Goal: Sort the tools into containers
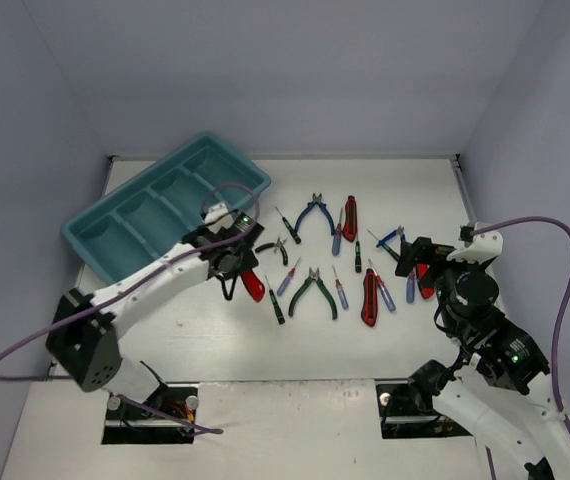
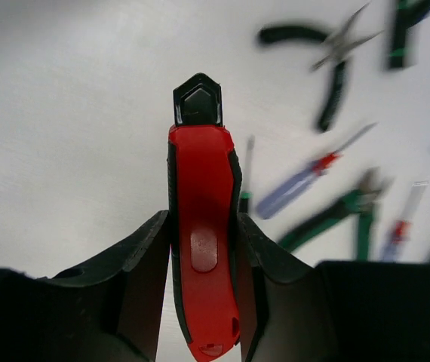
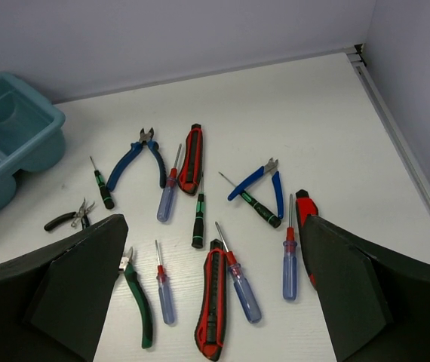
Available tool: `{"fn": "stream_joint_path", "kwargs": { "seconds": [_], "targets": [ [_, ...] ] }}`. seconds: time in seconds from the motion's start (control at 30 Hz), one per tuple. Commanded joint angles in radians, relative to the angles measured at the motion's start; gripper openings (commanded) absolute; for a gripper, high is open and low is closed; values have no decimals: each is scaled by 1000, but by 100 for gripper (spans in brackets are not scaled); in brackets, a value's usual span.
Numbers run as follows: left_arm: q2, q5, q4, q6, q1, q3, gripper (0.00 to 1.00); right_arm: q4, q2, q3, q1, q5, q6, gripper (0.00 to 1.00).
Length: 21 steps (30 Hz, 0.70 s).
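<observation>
My left gripper (image 2: pixel 204 226) is shut on a red-handled cutter (image 2: pixel 200 162), its fingers pressing both sides of the handle and its black tip pointing away. From above, this gripper (image 1: pixel 233 262) sits just right of the teal tray (image 1: pixel 93 248) of containers, with the cutter (image 1: pixel 253 285) sticking out toward me. The cutter is held up off the table. My right gripper (image 3: pixel 211 226) is open and hovers over the loose tools: a red cutter (image 3: pixel 212 305), blue pliers (image 3: pixel 128 160) and green pliers (image 3: pixel 141 305). The right gripper (image 1: pixel 417 262) stands above the right end of the spread.
More tools lie across the middle of the table: blue cutters (image 3: pixel 269 179), another red cutter (image 3: pixel 191 158), small black pliers (image 3: pixel 64 220) and several thin screwdrivers (image 3: pixel 165 294). The tray's corner (image 3: pixel 45 124) shows at the far left. Walls enclose the table.
</observation>
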Motion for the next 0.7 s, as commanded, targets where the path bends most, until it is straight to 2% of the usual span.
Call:
{"fn": "stream_joint_path", "kwargs": {
  "seconds": [0.0, 0.1, 0.17, 0.23, 0.33, 0.5, 0.6, 0.67],
  "targets": [
    [-184, -77, -88, 206, 158, 190, 2, 44, 18, 42, 4, -8, -16, 100],
    [-180, -60, -88, 332, 333, 270, 2, 41, 27, 40, 4, -23, -13, 100],
    [-142, 16, -85, 389, 484, 314, 2, 41, 30, 34, 4, -34, -8, 100],
    [-67, 74, -83, 455, 560, 378, 3, 41, 34, 27, 4, -41, -8, 100],
    [68, 130, -82, 536, 638, 462, 5, 41, 40, 9, 4, -42, -10, 100],
    [267, 172, -83, 559, 703, 547, 10, 37, 70, -10, 4, -18, 0, 100],
    [332, 175, -81, 559, 736, 570, 16, 30, 98, -15, 4, -16, 28, 100],
    [354, 170, -81, 564, 764, 578, 24, 23, 129, -16, 4, -24, 43, 100]
  ]
}}
